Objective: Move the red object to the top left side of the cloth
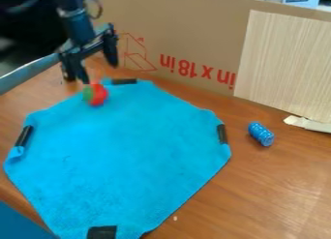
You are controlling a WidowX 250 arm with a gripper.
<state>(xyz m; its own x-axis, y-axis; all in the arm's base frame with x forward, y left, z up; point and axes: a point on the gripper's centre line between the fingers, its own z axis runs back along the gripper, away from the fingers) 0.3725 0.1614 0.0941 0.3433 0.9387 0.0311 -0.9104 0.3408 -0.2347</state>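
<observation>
Gripper (99,73) at upper left of frame, hanging over the desk (259,185) by the cloth's far edge; fingers spread apart, nothing pinched. Red object (99,95), green on its left side, on the upper left part of the blue cloth (129,151), just below one fingertip; contact with it, cannot tell. Black strips on cloth edges. Blue cylinder (261,134) on desk, right of cloth. Cardboard (194,35) upright behind, pale wood-grain panel (284,64) against it.

Cloth (132,153) bright blue; object (98,95) red, green.
</observation>
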